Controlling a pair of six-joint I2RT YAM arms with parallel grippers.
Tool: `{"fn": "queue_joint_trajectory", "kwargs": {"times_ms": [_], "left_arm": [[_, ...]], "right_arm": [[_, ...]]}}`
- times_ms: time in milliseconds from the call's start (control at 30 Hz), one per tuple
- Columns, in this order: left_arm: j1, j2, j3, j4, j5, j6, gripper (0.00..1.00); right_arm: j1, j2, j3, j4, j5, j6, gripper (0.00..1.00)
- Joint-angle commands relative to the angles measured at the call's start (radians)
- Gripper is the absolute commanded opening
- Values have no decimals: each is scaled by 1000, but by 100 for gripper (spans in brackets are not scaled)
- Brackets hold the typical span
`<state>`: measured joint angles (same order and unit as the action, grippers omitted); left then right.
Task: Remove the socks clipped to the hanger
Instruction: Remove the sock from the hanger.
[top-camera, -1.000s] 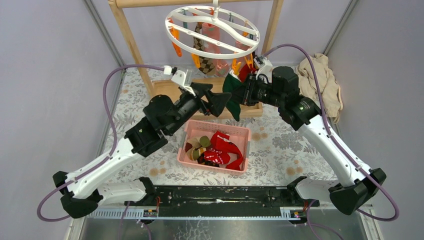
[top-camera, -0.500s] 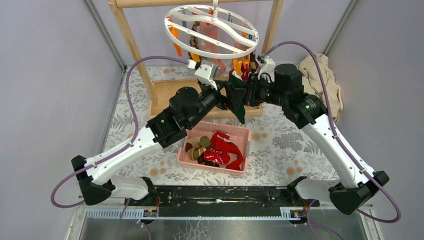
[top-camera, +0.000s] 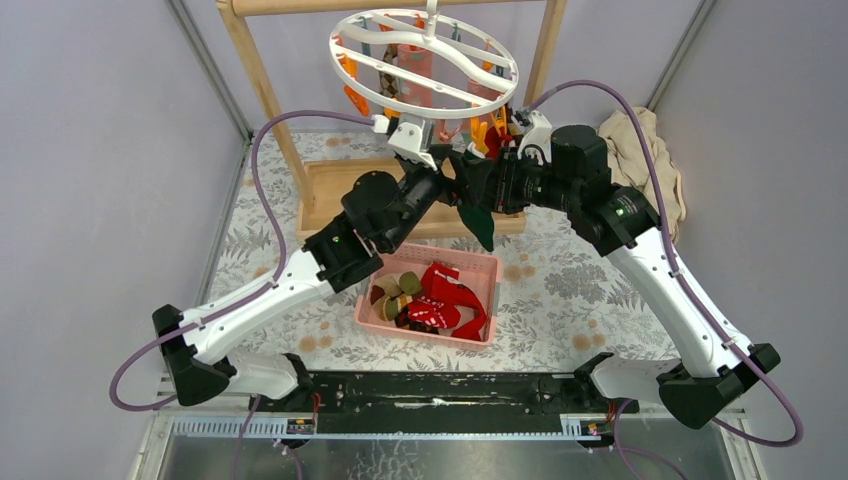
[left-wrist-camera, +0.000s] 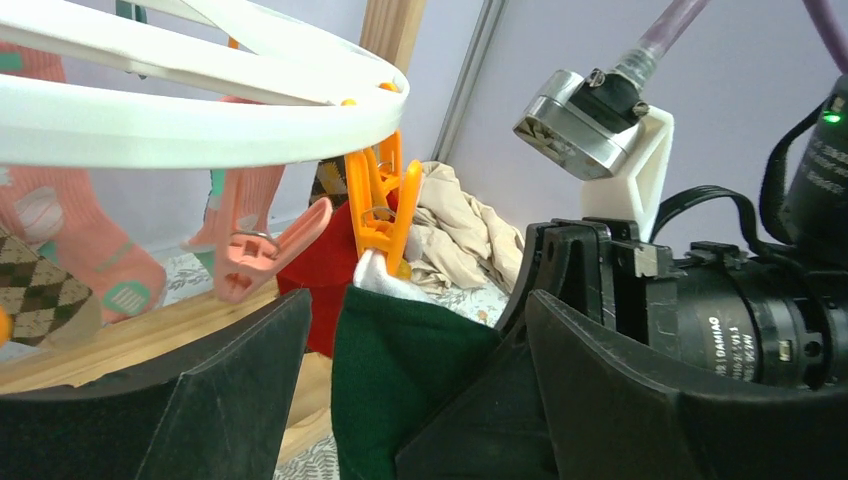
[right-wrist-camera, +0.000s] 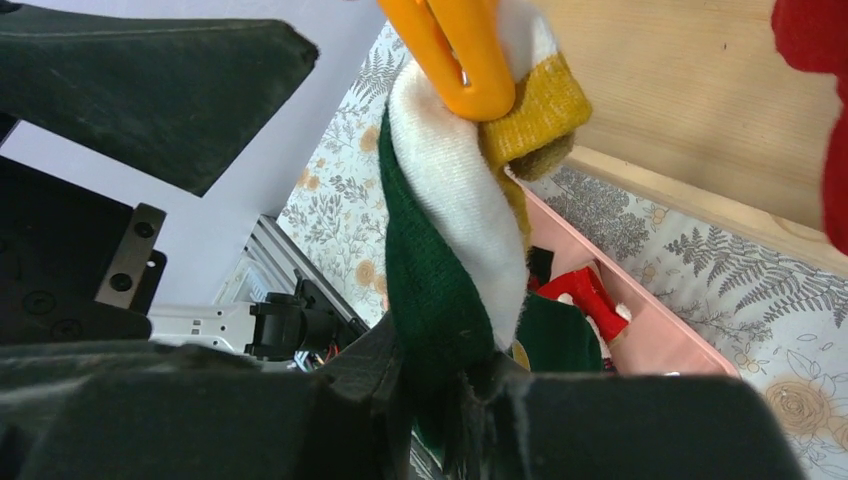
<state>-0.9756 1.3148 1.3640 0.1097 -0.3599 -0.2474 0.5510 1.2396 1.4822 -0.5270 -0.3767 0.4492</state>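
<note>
The left gripper has moved right and far; its open jaws now flank the green sock.

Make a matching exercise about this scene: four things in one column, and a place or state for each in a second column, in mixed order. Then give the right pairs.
Things
1. green sock
2. pink basket
3. beige cloth
4. left gripper

Places or states
A. open
B. heaped at the far right of the table
C. on the table, socks inside
D. pinched by an orange clip and the right gripper

Pairs: 1-D, 2-C, 3-B, 4-A
</note>
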Motion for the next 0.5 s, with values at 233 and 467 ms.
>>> {"fn": "queue_joint_trajectory", "kwargs": {"times_ms": [233,467], "left_arm": [[14,64,79,81,-29,18,86],[29,95,83,113,-75,21,86]], "right_arm": [[10,-26,37,3,-18,-15,18],[10,-40,28,4,-28,-10,18]]}}
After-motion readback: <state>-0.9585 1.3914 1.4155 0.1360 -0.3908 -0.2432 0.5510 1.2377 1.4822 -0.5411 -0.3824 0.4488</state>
